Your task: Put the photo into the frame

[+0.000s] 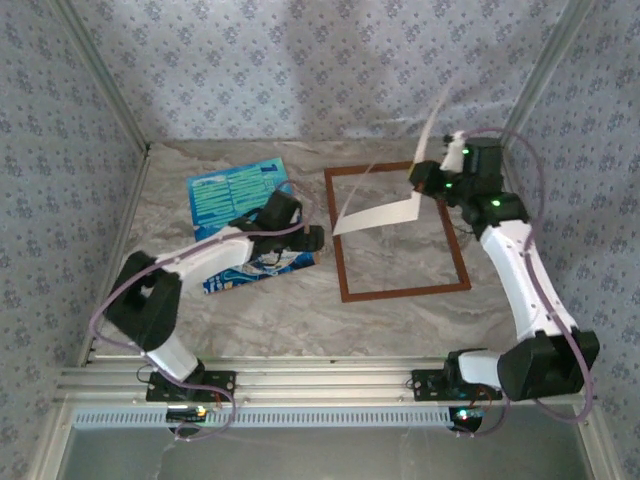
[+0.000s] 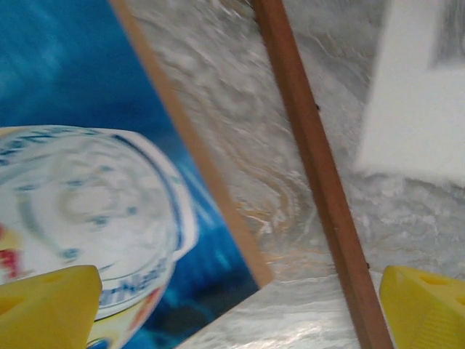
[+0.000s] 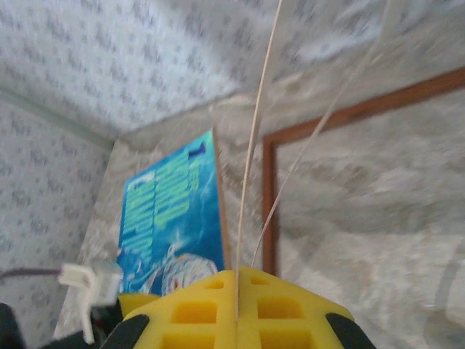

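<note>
In the top view, the frame (image 1: 405, 292) lies flat on the marbled surface (image 1: 300, 320) right of centre. The photo (image 1: 232, 195) lies flat at its 9 o'clock, apart from it and outside its bars. The left gripper (image 1: 318, 238) hangs over the photo's near right corner, jaws spread wide with nothing between them. Its wrist view shows the photo (image 2: 58, 87), a strip of bare surface, then the frame's left bar (image 2: 312, 145).

The right gripper (image 1: 420, 182), at the frame's 1 o'clock corner, has its jaws clenched on a cream mat (image 1: 385, 212). The mat is raised and tilted over the frame's opening. From the right wrist, the mat's thin edge (image 3: 254, 145) rises between the jaws, with the photo (image 3: 171, 211) at 10 o'clock.
</note>
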Controlling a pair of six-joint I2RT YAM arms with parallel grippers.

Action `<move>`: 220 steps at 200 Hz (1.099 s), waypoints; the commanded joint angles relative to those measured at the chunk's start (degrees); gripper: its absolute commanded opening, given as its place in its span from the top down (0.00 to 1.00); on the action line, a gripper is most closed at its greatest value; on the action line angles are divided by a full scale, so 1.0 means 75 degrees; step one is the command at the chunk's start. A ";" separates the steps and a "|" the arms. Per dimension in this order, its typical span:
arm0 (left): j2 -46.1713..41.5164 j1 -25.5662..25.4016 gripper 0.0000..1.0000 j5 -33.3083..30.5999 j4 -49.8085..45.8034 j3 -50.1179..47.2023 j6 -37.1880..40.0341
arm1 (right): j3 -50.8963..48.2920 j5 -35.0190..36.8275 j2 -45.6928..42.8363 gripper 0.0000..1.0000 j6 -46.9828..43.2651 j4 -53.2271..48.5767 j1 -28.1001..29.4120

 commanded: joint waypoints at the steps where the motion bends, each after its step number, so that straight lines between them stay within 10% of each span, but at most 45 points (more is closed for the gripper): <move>1: 0.0704 -0.0293 0.03 0.0248 -0.0476 0.0732 0.0068 | 0.0461 0.0055 -0.0431 1.00 -0.0487 -0.0788 -0.0639; 79: 0.2607 -0.0807 0.05 0.0132 -0.1391 0.2454 -0.0044 | 0.0563 -0.0877 -0.0724 1.00 -0.0379 -0.0684 -0.2090; 220: 0.2161 -0.0269 0.13 -0.0643 -0.1618 0.1507 0.0273 | 0.1423 -0.1379 0.0300 1.00 0.0143 0.0586 -0.1013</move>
